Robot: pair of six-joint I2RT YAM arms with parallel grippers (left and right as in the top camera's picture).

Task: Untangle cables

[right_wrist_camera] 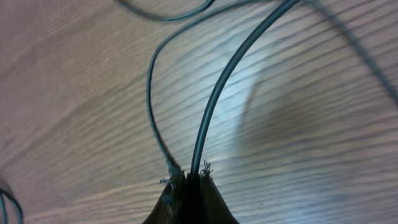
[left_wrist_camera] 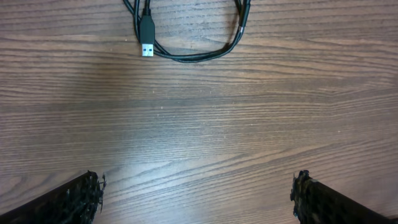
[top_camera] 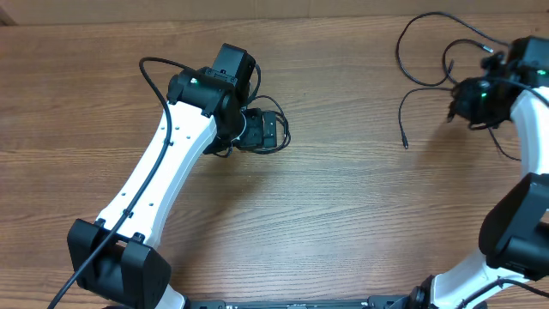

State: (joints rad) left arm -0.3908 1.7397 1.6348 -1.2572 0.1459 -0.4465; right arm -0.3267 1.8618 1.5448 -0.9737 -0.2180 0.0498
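Thin black cables [top_camera: 426,50] loop across the far right of the wooden table, and one free end with a small plug [top_camera: 405,142] lies toward the middle. My right gripper [top_camera: 457,103] hangs over them. In the right wrist view it [right_wrist_camera: 193,180] is shut on a black cable [right_wrist_camera: 230,81], with a thinner cord [right_wrist_camera: 151,93] running beside the fingertips. Another cable [top_camera: 281,129] lies coiled under my left gripper [top_camera: 262,130]. The left wrist view shows its USB plug [left_wrist_camera: 147,37] and a doubled loop [left_wrist_camera: 196,56] at the top. My left gripper [left_wrist_camera: 196,193] is open, apart from them.
The white left arm [top_camera: 163,172] slants from the near left to the table's middle. The white right arm [top_camera: 532,137] rises along the right edge. Bare wood [top_camera: 360,206] lies between the two arms.
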